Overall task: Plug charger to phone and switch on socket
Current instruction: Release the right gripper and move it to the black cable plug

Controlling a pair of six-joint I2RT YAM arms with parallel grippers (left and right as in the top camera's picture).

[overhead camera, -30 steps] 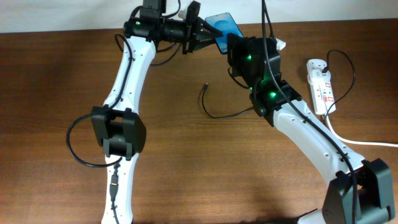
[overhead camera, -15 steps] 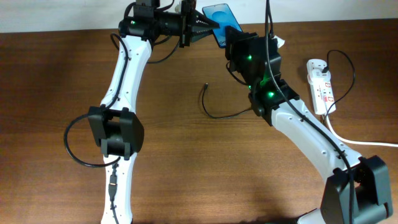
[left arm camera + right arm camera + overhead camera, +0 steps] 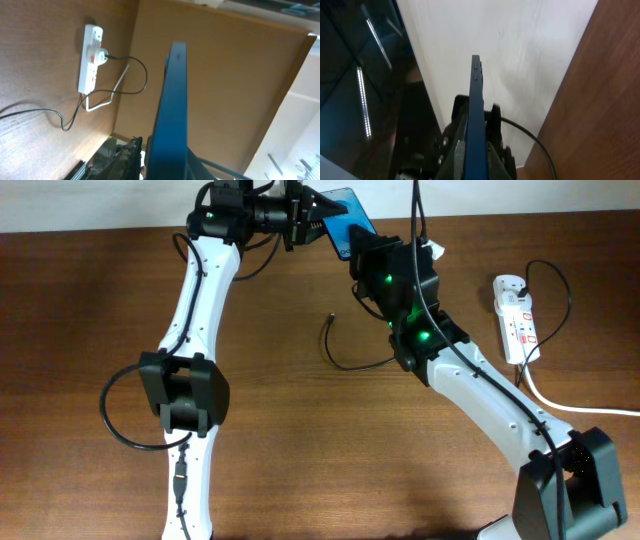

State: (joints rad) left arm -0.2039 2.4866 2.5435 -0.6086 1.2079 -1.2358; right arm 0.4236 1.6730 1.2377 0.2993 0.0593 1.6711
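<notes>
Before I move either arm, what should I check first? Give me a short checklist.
1. Hold on the phone: ok. The left gripper is at it but partly open, and the right gripper clamps it, off the table.
2. Arm free for the charger: not ok, both are busy.
3. Charger tip: ok, lying loose on the table, not yet in the phone.
4. Black plug in the socket: ok.
5. Socket switch on: cannot tell.

A robotics lab: two robot arms (image 3: 200, 290) at a wooden table (image 3: 80, 330) by a white wall (image 3: 100, 205).
</notes>
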